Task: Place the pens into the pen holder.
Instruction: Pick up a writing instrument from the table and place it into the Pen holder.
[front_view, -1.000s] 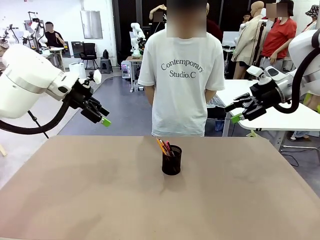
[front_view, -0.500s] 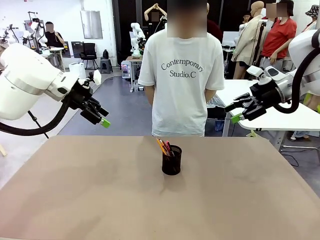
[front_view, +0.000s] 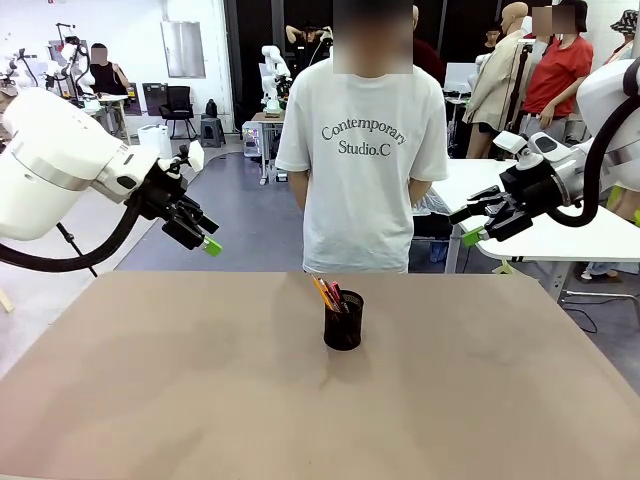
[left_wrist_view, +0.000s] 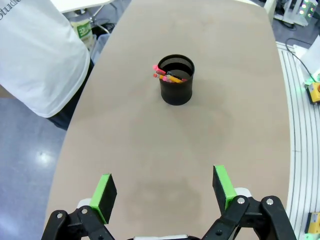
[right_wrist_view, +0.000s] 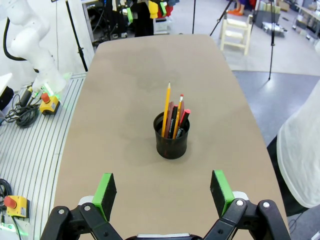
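So, the pen holder (front_view: 343, 321), a small black wire-mesh cup, is seen standing upright near the middle of the tan table (front_view: 150, 400), a bit toward the far side where a person in a white T-shirt (front_view: 363, 150) is standing. The pens (front_view: 327, 293) are already tucked inside it, leaning toward the robot's left with their top ends sticking out over the rim. From the right wrist view the bunch can be made out better: an orange-yellow pencil (right_wrist_view: 166, 108) poking up highest, a black pen with a red end (right_wrist_view: 182, 121) beside it, and a dull brownish one between them, though exactly how many sticks are packed in there can't be counted for sure.

The left gripper (front_view: 207, 235) is held up in the air over the table's left side, well apart from the cup, nothing between its green pads. In the left wrist view its fingers (left_wrist_view: 105, 191) are spread wide, with the holder (left_wrist_view: 176, 79) framed far off between them. The right gripper (front_view: 474, 225) is parked the same way over the right side, raised above the table, jaws spread and empty; its pads (right_wrist_view: 220, 190) are shown wide apart in its own wrist view, with the holder (right_wrist_view: 171, 138) sitting well ahead of them.
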